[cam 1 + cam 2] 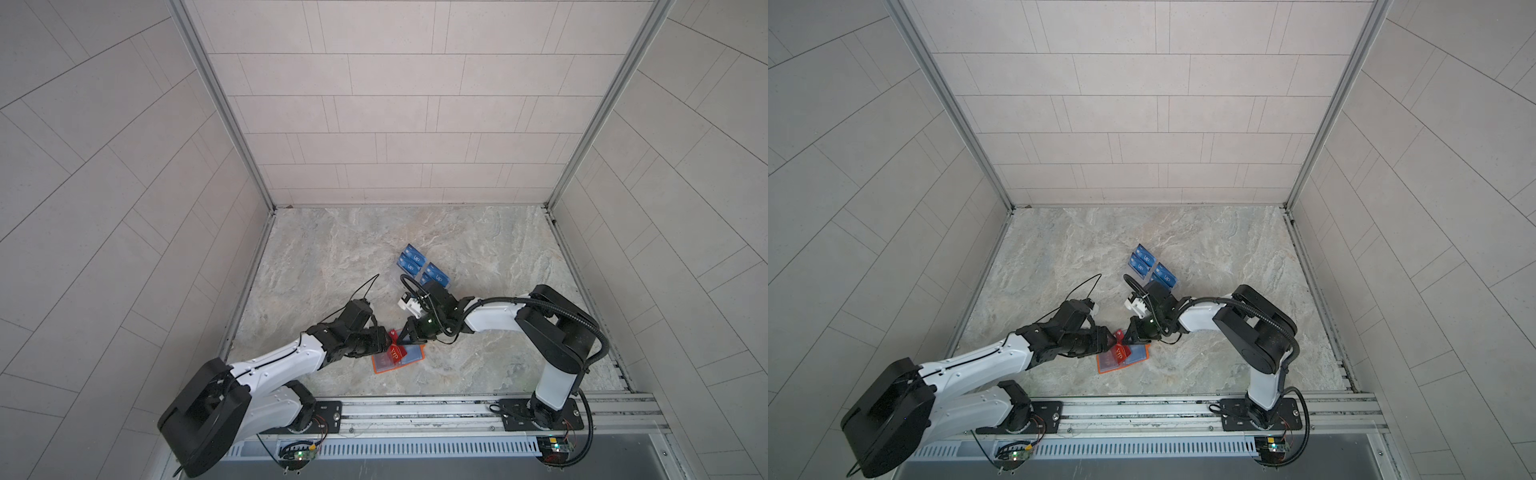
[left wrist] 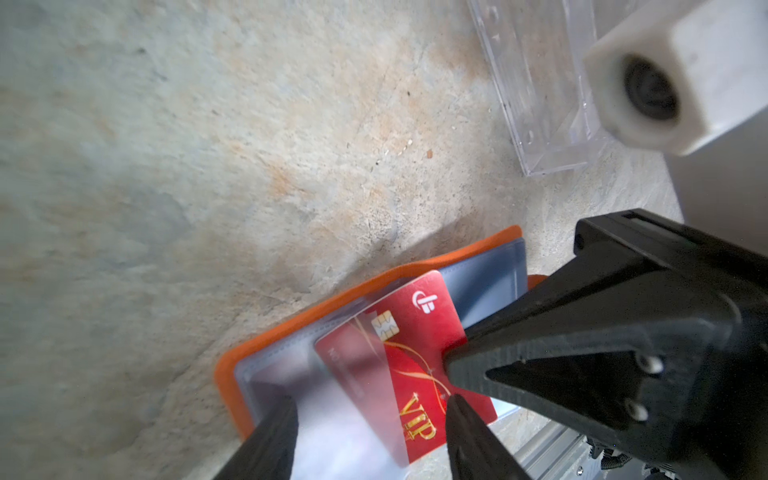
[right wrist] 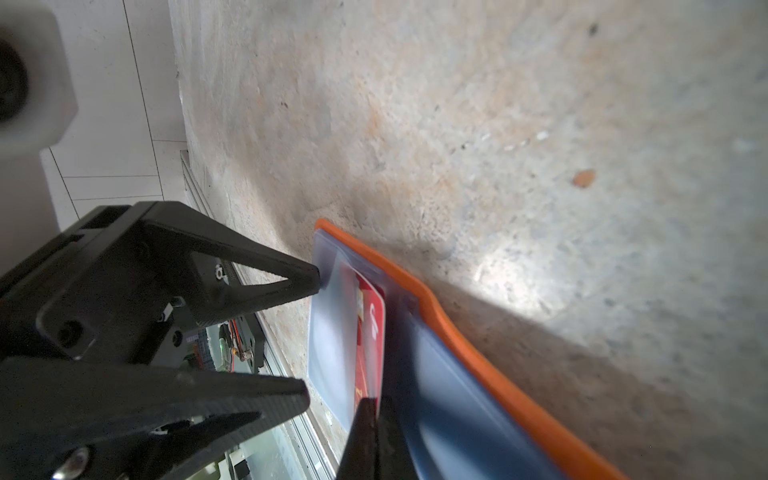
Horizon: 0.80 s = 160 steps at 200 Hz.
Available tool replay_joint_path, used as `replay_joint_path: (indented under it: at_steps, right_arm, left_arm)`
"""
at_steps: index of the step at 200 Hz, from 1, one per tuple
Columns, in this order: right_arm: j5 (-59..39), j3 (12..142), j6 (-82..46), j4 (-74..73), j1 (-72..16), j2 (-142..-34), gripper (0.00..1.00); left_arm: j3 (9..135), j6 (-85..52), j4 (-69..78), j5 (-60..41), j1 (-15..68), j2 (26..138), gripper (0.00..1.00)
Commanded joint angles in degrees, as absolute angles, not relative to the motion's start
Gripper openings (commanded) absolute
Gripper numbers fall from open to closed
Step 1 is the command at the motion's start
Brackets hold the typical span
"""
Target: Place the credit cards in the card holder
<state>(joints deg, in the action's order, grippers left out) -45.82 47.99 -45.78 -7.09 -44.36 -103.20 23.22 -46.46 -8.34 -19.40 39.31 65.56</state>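
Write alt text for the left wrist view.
The right hand, shut, pinches a red VIP card that sits partly under a clear sleeve of the open orange card holder on the marbled table. The left hand, open, straddles the card; a clear acrylic rack stands nearby.

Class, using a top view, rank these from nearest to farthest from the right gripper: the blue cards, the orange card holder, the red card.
1. red card: pinched in the shut right gripper, above the holder.
2. card holder: lying open just below the gripper, toward the front.
3. blue cards: in the clear rack, farther back.
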Motion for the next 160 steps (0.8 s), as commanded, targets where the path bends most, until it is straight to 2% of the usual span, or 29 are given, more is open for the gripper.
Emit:
replay_joint_path:
  at_steps: [1, 41, 69, 101, 131, 160]
  right_arm:
    - [-40.6, 46.5, -48.2, -8.5, -44.9, -104.9, 0.0]
    - [-37.4, 46.4, -49.1, -7.2, -46.4, -103.2, 0.0]
    - [-34.3, 46.4, -48.6, -3.6, -47.2, -101.0, 0.0]
    - [-33.4, 45.9, -49.1, -3.4, -48.3, -100.6, 0.11]
    - [-33.3, 46.2, -49.5, -3.0, -49.6, -101.1, 0.19]
    - [-32.5, 46.4, -48.9, -0.9, -50.4, -100.4, 0.22]
  left_arm:
    - [22.5, -46.1, -11.5, -18.4, 39.4, 65.7, 0.61]
    - [23.4, -49.3, -10.0, -20.4, 39.4, 64.0, 0.61]
    - [25.6, -49.0, -14.8, -18.4, 38.8, 60.4, 0.63]
    - [23.0, -49.5, -17.6, -16.1, 35.1, 54.6, 0.61]
    - [21.2, -48.9, -18.5, -17.1, 33.8, 54.2, 0.57]
    - [19.4, -49.1, -16.5, -17.1, 33.8, 54.8, 0.52]
